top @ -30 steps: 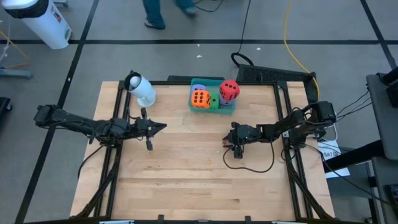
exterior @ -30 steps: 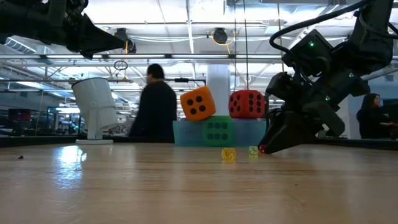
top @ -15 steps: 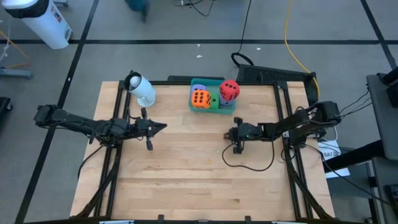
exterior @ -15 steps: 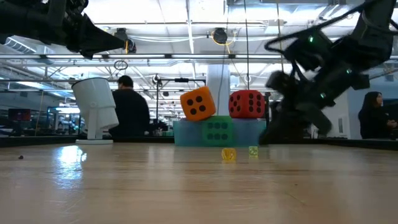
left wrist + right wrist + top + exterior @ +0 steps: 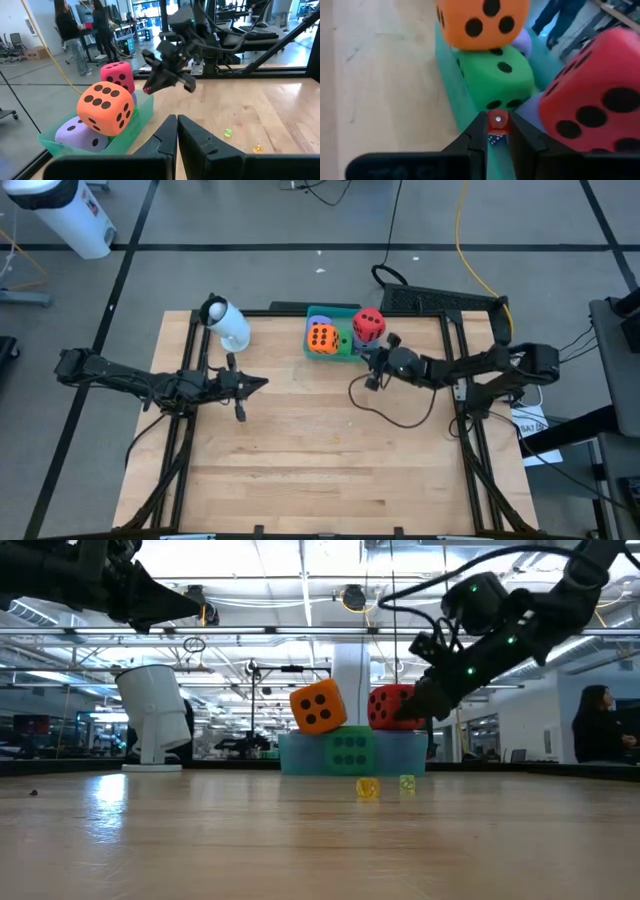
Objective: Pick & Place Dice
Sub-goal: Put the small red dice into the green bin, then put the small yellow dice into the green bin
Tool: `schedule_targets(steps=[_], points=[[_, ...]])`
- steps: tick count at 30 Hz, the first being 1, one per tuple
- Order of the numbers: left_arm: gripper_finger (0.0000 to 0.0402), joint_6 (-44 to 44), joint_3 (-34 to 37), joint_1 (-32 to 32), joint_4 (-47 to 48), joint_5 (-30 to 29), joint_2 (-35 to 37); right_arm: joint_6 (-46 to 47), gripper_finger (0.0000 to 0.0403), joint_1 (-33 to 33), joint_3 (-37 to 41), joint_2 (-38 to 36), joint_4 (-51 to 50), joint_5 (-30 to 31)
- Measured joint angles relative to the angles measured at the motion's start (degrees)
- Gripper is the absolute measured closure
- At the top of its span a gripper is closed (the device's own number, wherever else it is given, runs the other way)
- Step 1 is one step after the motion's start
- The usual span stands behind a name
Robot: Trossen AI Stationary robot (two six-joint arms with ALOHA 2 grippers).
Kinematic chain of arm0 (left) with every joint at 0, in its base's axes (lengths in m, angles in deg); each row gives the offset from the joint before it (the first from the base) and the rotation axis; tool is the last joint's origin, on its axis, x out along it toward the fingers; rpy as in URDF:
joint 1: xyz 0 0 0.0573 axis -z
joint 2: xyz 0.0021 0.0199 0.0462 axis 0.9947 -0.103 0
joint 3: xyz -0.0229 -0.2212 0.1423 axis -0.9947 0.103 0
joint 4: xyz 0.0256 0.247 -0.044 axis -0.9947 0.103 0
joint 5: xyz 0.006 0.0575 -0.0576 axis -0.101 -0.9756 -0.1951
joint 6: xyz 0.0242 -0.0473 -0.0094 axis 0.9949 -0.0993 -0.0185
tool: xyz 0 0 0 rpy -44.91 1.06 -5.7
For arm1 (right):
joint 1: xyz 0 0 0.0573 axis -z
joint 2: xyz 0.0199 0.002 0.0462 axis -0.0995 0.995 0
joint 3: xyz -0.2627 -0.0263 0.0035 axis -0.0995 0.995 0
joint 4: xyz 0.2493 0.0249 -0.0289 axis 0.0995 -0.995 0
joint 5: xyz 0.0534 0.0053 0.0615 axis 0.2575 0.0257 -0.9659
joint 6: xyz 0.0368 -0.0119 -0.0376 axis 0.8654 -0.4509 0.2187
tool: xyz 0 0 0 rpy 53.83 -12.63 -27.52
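Observation:
A teal tray at the table's far edge holds large soft dice: orange and red rest on top, green and light purple beneath. My right gripper hovers just before the tray's near wall, below the red die, shut on a small red die. A small yellow die and a small green die lie on the table. My left gripper waits shut above the table's left half. My right gripper pinches the small red die between its two fingertips, by two opposite faces. The fingers come from the table's right, slanting a little downward toward the tray. The die is lifted clear of the table, beside the tray's near wall and the green die.
A white cylindrical device stands at the far left of the table. A black cable from the right arm loops over the table's middle right. A person shows in the room behind.
My right gripper has risen from the table, where it pointed steeply down near the small dice, and has swung toward the far edge up to the tray, tipping nearer to level. The small red die has gone up with it.

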Motion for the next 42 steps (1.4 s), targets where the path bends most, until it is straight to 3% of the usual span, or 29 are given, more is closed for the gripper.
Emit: schedule_targets(steps=[4,10,17,23,28,33,38,42], points=[[0.0376,0.04,0.00,0.00,0.00,0.02,0.01,0.86,0.0355,2.61,-0.03,3.56,1.86,-2.61],[0.0376,-0.21,0.00,-0.01,-0.04,0.04,0.01,1.49,0.0281,3.23,-0.05,8.03,7.67,-2.49],[0.0376,-0.31,0.00,-0.01,-0.68,0.07,0.01,1.02,0.0216,2.23,-0.05,8.15,9.22,-2.69],[0.0376,-0.94,0.00,-0.01,-0.95,0.05,0.01,0.91,0.0196,0.05,-0.05,8.12,12.09,-2.49],[0.0376,-1.65,0.00,-0.04,-1.04,0.04,0.01,-1.16,0.0205,-4.10,-0.05,4.82,14.46,-2.51],[0.0376,-2.83,0.00,0.04,-1.32,1.72,-0.01,-0.26,0.0232,-11.31,-0.05,-5.61,9.74,-2.53],[0.0395,-3.02,-1.34,3.48,-4.27,7.61,-0.03,4.21,0.0292,-16.80,0.30,-22.49,-3.22,-2.60],[0.0398,-2.45,-4.93,8.82,-2.24,2.19,-4.23,9.17,0.0361,-17.88,4.69,-33.03,-4.76,-4.21]])
